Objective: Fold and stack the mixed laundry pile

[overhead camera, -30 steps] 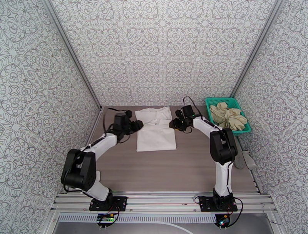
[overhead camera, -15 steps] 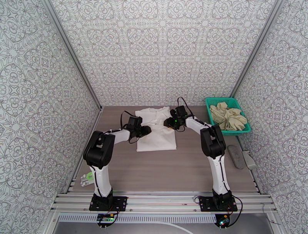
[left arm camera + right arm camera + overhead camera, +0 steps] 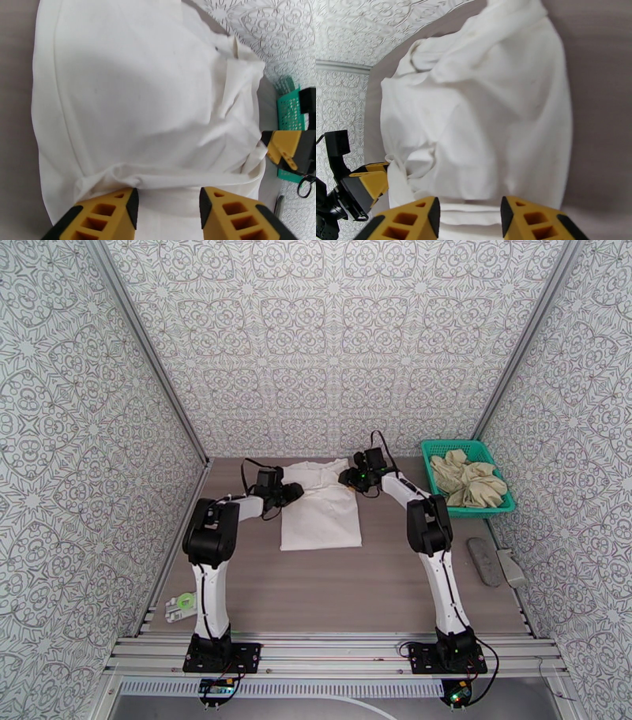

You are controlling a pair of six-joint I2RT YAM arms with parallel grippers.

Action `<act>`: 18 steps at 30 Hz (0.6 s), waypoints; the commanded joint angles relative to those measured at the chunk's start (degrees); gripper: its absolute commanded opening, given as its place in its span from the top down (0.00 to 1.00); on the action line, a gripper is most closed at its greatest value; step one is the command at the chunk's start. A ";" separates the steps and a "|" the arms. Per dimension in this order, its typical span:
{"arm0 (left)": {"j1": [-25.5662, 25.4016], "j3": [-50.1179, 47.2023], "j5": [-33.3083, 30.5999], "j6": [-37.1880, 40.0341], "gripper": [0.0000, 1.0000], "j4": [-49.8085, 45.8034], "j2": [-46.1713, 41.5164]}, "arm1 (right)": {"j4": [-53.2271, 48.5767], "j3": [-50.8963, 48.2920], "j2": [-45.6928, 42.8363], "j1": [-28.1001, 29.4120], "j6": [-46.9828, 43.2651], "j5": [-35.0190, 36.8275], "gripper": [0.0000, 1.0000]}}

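Folds of the white T-shirt [image 3: 320,516] lie between the half-open left jaws and right jaws, upper centre, seemingly set to pinch its sides.

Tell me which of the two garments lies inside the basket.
The beige garment, crumpled in the teal basket; the white T-shirt lies spread on the table.

Robotics laboratory test cell: a wood-grain desk [image 3: 332,587] enclosed on three sides by patterned panels [image 3: 332,343] on metal posts [image 3: 148,350], with the left arm [image 3: 204,587] and right arm [image 3: 441,587] bolted to a slotted rail [image 3: 332,650] at its near edge.
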 commanded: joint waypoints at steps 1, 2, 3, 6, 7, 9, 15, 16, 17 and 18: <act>2.41 2.36 0.74 -2.78 0.52 5.66 0.64 | -2.20 2.55 -0.55 -0.71 -0.58 -0.19 0.53; 2.84 2.52 0.86 -3.36 0.52 6.75 0.34 | -2.73 2.03 -1.47 -0.87 -1.16 0.22 0.53; 3.16 2.90 0.95 -3.66 0.51 7.46 -0.01 | -3.03 1.22 -2.57 -1.06 -1.64 0.42 0.52; 3.66 4.46 1.43 -3.20 0.51 6.30 -1.27 | -3.05 -2.97 -6.81 -1.54 -2.56 0.97 0.51; 3.73 4.36 1.32 -2.94 0.51 5.62 -2.14 | -3.28 -4.75 -8.57 -1.64 -3.06 1.50 0.50; 3.73 1.83 0.18 -2.07 0.50 3.68 -5.83 | -3.09 -11.14 -13.44 -2.01 -4.11 2.78 0.45; 2.70 -16.18 -4.78 1.01 0.45 -5.19 -23.83 | 0.50 -37.92 -30.73 -3.09 -5.24 4.11 0.33; 2.28 -19.19 -5.63 1.52 0.44 -6.96 -26.65 | 1.68 -42.17 -32.98 -3.09 -5.07 3.28 0.32; 1.65 -22.67 -6.52 1.81 0.43 -8.87 -29.63 | 3.13 -47.04 -35.65 -3.09 -4.90 2.06 0.31; 1.08 -26.00 -6.64 2.03 0.41 -10.47 -32.16 | 3.91 -51.26 -37.75 -3.09 -5.06 1.26 0.31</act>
